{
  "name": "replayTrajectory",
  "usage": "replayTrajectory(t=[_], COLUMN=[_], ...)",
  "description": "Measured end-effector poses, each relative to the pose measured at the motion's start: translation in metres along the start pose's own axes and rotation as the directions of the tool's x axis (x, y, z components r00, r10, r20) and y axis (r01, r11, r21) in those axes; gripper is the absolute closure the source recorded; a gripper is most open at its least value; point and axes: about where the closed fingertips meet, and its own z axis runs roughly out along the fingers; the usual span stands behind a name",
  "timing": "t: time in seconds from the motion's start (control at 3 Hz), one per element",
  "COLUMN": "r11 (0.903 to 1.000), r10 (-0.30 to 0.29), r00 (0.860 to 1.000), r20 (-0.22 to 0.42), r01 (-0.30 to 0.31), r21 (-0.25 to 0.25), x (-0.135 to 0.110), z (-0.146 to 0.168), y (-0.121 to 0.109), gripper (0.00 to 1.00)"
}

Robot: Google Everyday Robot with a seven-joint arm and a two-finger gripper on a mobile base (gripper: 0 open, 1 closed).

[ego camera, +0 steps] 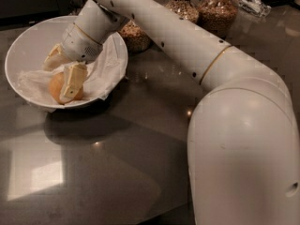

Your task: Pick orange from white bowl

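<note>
The orange [57,90] lies in the white bowl [28,41] on its white cloth lining, at the front of the bowl, far left of the camera view. My gripper [62,73] reaches down into the bowl from the upper right. Its jaws stand apart. The near finger [73,81] lies against the orange's right front and hides part of it. The far finger [53,57] sits behind and above the orange, over the cloth. The orange rests on the cloth.
The bowl stands on a dark glossy counter [117,163]. Glass jars of grain [133,34] [180,6] [218,11] stand just behind and to the right of the bowl. My white arm [201,64] crosses the right half of the view.
</note>
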Motion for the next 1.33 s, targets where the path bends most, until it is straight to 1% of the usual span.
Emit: replayTrajectory(t=[0.33, 1.0, 1.33], r11=[0.9996, 0.9975, 0.9972], r10=[0.025, 0.068, 0.073], r00=[1.0, 0.997, 0.997], r20=[0.006, 0.024, 0.026], r01=[-0.025, -0.068, -0.073], r21=[-0.012, -0.018, -0.017], x=[0.009, 0.026, 0.025], z=[0.007, 0.016, 0.015], y=[0.001, 0.006, 0.006], gripper=[0.3, 0.28, 0.47])
